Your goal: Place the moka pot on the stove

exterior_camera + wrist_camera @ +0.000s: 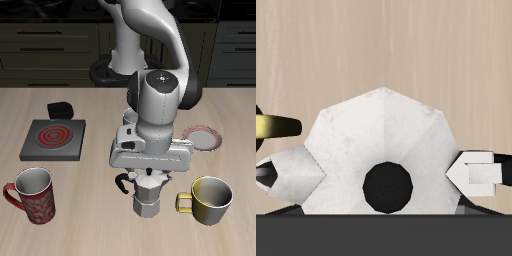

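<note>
The claw (384,172) hangs directly over the moka pot (148,190), fingers spread wide on either side of its lid, not gripping. The pot stands on the tabletop (90,225), well apart from the stove (53,138), between a red mug (32,194) and a yellow mug (209,199).

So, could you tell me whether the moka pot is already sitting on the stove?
No, the moka pot stands on the table, apart from the stove.

Gripper (386,172) points straight down, fingers (478,170) spread apart.
</note>
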{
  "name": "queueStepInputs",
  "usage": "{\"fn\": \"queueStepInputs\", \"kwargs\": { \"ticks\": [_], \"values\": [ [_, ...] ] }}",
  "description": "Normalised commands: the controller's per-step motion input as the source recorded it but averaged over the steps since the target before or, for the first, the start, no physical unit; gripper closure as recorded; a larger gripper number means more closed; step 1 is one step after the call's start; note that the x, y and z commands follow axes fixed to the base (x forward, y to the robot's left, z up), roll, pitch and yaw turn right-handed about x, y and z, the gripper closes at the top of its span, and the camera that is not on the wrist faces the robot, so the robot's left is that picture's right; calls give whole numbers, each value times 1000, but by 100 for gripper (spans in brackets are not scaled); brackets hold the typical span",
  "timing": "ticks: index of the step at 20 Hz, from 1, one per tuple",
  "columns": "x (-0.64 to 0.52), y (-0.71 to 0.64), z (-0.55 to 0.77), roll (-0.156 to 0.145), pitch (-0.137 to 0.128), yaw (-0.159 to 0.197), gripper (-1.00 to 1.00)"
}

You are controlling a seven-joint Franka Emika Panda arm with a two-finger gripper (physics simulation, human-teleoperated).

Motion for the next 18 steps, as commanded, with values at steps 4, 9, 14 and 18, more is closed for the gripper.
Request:
{"fn": "queueStepInputs", "kwargs": {
  "ticks": [4,9,14,18],
  "values": [
    [-31,-104,37,-6,-15,6,100],
    [-98,-23,130,1,-27,10,100],
    [-294,23,344,11,-61,-3,100],
    [-380,-7,327,6,-87,27,100]
  ]
}}
